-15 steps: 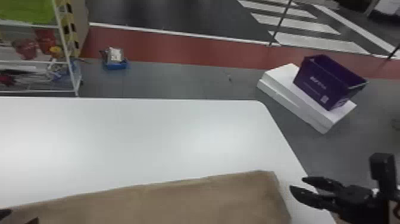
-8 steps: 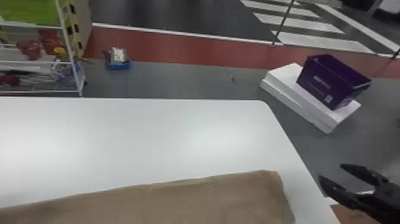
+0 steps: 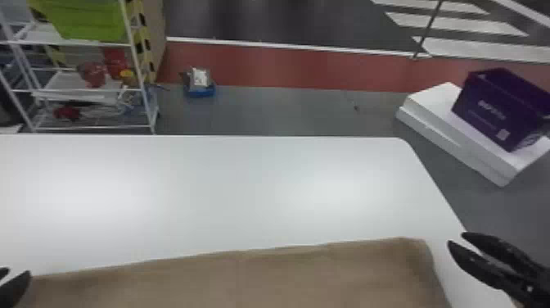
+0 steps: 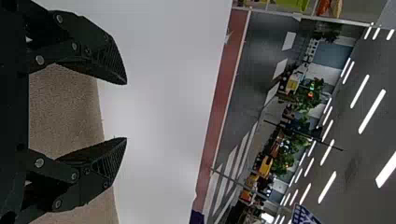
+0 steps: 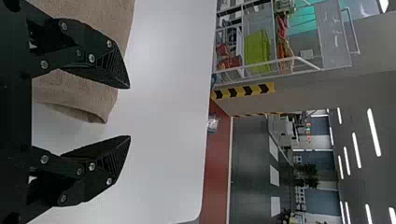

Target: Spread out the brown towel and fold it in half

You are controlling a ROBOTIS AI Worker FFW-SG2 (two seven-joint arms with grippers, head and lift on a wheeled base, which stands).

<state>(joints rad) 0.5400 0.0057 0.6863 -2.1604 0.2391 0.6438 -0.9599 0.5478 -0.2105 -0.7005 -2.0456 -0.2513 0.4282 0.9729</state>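
Jaws wide and empty on my left gripper [image 4: 126, 111] and right gripper [image 5: 130, 112]. Brown towel [image 3: 245, 278] flat on white table [image 3: 245, 184]. I judge spreading done; layered or curled corner leaves half-fold completion uncertain.

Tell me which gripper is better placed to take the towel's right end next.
Right, most likely. The right gripper is open just beyond the right end of the towel, while the left gripper is away at its left end.
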